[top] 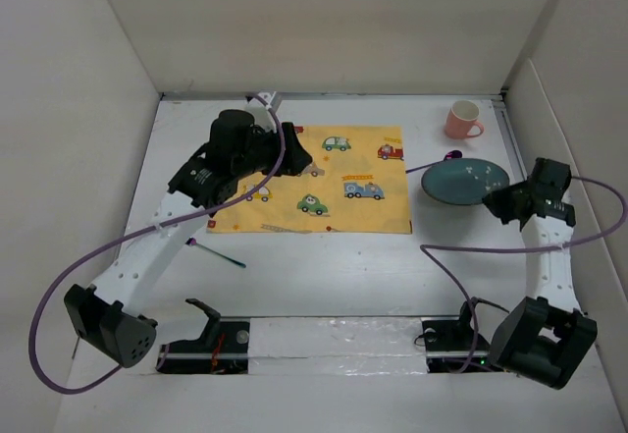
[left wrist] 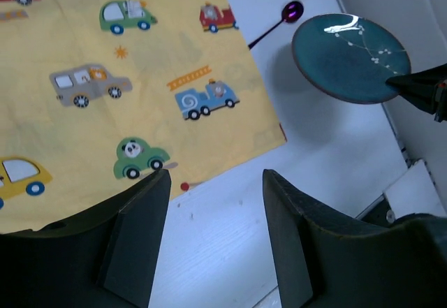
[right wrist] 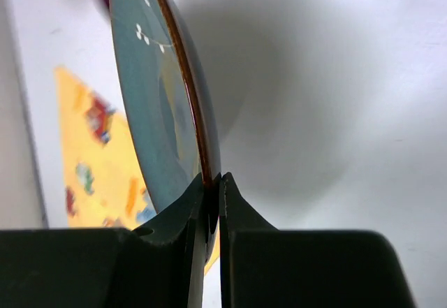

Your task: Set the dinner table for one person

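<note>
We judge the step in hand to be carrying the plate to its place. Our right gripper (top: 502, 199) (right wrist: 211, 182) is pinched tight on the rim of the teal plate (top: 463, 178) (left wrist: 346, 56) (right wrist: 150, 112). The plate sits just off the right edge of the yellow car-print mat (top: 294, 212) (left wrist: 84, 126), and the shadow beneath it suggests it is tipped up off the dinner table (top: 324, 276).

Our left gripper (top: 292, 153) (left wrist: 216, 175) hovers over the mat's far left part. Its jaws are spread apart and it holds nothing.

The pink cup (top: 462, 119) stands beyond the mat's far right corner. The purple spoon (top: 432, 163) (left wrist: 269, 32) lies between the mat's right edge and the plate. A thin utensil (top: 218, 252) lies off the mat's near left corner; we cannot tell whether it is a fork or a knife.

The white tabletop itself spreads under and all around the mat.

Next, we think, the plate must travel leftward to the mat's middle, level out, and be set flat before we let go. The left arm should first clear that space.
</note>
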Robot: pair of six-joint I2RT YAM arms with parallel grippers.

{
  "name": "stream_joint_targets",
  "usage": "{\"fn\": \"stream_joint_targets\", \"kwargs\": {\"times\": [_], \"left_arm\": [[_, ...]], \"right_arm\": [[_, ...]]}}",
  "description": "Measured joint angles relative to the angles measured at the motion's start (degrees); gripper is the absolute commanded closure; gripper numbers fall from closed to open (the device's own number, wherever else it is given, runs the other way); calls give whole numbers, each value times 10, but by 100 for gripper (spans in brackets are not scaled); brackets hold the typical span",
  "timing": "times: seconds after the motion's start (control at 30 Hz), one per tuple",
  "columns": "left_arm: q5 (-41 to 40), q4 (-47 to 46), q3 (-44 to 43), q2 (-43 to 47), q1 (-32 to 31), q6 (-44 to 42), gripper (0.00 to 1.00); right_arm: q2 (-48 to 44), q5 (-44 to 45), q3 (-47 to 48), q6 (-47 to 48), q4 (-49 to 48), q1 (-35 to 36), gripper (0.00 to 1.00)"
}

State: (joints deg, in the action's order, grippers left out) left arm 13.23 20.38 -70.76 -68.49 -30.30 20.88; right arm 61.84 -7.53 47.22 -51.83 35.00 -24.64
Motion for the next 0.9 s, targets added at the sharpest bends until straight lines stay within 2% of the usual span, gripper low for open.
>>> {"fn": "stream_joint_targets", "kwargs": {"times": [0.13, 0.27, 0.43, 0.53, 0.73, 0.9], "left_arm": [[-14, 7, -65, -23, 0, 0, 47], [-34, 18, -81, -30, 5, 0, 46], [-65, 45, -81, -30, 16, 0, 46], [-89, 60, -81, -30, 21, 0, 46], [-112, 77, -71, -13, 23, 1, 46], [-119, 82, -47, 12, 23, 6, 46]], "right_arm": [[-12, -21, 77, 0, 4, 79, 100], [2, -72, 102, -12, -60, 189, 100], [175, -129, 175, -7, -137, 355, 100], [283, -151, 207, -10, -183, 421, 100], [455, -180, 309, -13, -208, 457, 100], [514, -166, 345, -24, -241, 459, 100]]}}
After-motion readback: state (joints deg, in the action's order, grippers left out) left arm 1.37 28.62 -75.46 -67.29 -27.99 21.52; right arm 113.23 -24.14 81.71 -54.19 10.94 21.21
